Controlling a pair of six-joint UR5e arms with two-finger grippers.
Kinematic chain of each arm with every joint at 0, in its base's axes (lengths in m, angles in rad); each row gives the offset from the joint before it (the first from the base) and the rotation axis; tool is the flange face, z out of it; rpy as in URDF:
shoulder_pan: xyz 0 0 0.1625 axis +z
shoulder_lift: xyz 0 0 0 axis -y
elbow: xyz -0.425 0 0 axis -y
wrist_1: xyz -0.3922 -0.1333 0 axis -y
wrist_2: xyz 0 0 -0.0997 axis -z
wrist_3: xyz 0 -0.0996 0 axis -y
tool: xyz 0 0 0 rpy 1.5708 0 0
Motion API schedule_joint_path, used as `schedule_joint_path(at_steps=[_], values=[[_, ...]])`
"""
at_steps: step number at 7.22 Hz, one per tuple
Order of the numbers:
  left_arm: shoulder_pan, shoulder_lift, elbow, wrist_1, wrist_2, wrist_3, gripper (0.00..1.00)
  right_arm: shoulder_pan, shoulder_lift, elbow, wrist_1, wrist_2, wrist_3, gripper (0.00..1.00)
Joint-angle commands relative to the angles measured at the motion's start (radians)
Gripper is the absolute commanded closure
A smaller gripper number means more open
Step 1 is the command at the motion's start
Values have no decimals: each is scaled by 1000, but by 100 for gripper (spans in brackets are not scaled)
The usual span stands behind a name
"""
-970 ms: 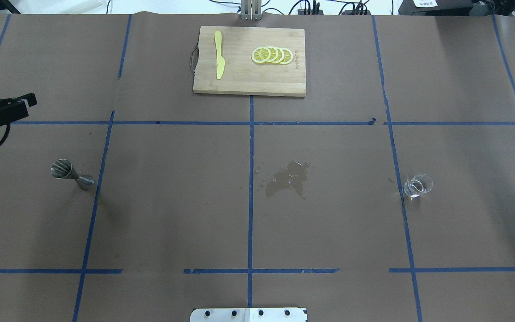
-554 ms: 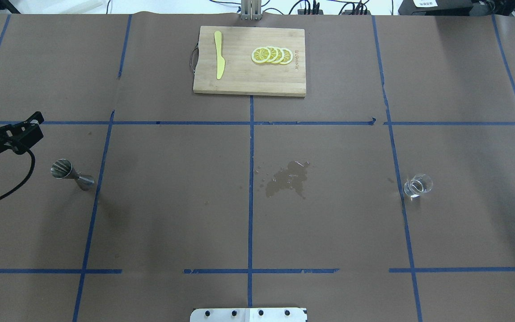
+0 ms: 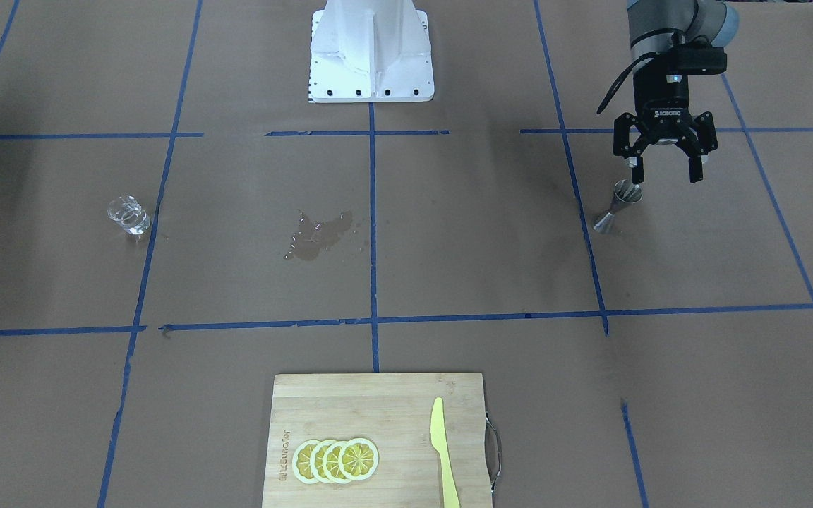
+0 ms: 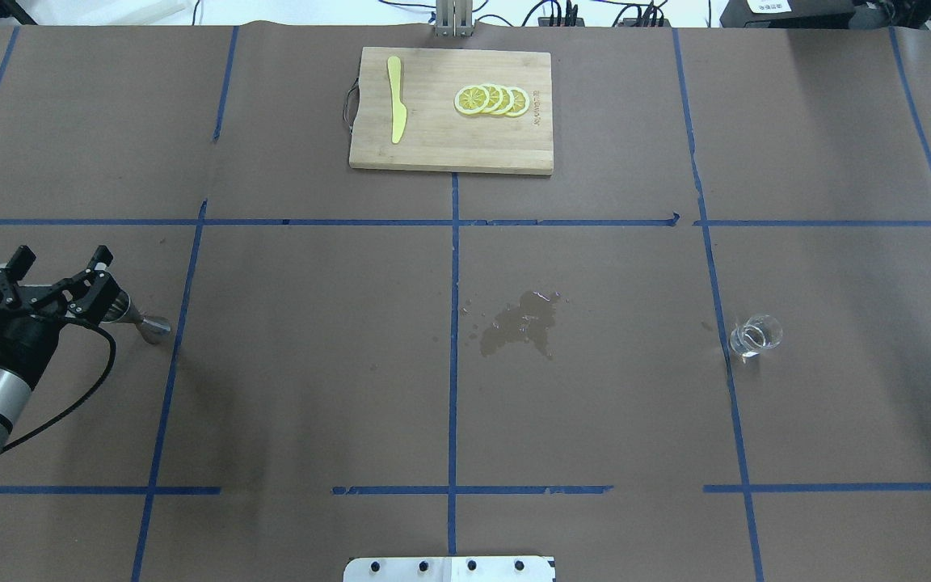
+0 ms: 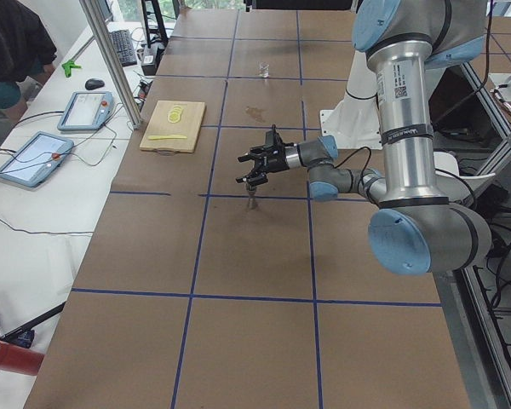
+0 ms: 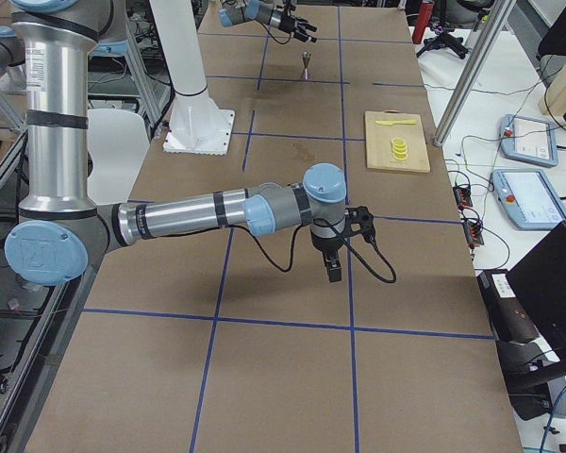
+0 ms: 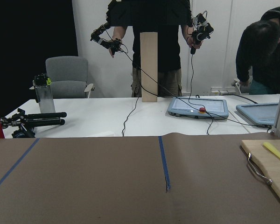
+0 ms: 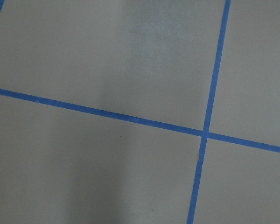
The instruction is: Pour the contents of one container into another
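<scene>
Two containers are parked well apart on the surface (image 4: 312,404), probably so each arm gets its own. A metal jigger (image 3: 617,206) is stood upright on the left arm's side, and a small clear glass (image 3: 128,215) is set way over on the right arm's side. Between them a wet patch (image 3: 318,236) can be seen on the brown paper. Whether anything is in the jigger can't be told from these views.

The left claw (image 3: 663,173) is spread wide and nothing is held in it. It's held level, with the fingers pointed out across the surface rather than down. That's backed up by the left wrist view, where the far side of the room is seen straight on. The sideways pose makes sense imo: a jigger gripped round the waist from the side can be tipped with a simple wrist roll. The claw is hung just above the jigger's top cup, with one finger lined up over the rim and the other off to the side. So it isn't centred yet, and it'd need to be shifted across and lowered before being closed.

The right claw (image 6: 332,269) is only caught in the right side view, pointed straight down over bare surface. It's wide open.
</scene>
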Motion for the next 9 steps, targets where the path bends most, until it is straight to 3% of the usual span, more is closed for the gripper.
schedule_joint_path(at_steps=[1, 5, 9], values=[[71, -34, 126, -112, 90, -8, 0, 1, 1, 1, 0, 0, -1, 0], [91, -144, 244, -116, 115, -22, 0, -1, 1, -3, 0, 0, -1, 0], [97, -148, 301, -157, 114, -37, 0, -1, 1, -3, 0, 0, -1, 0]])
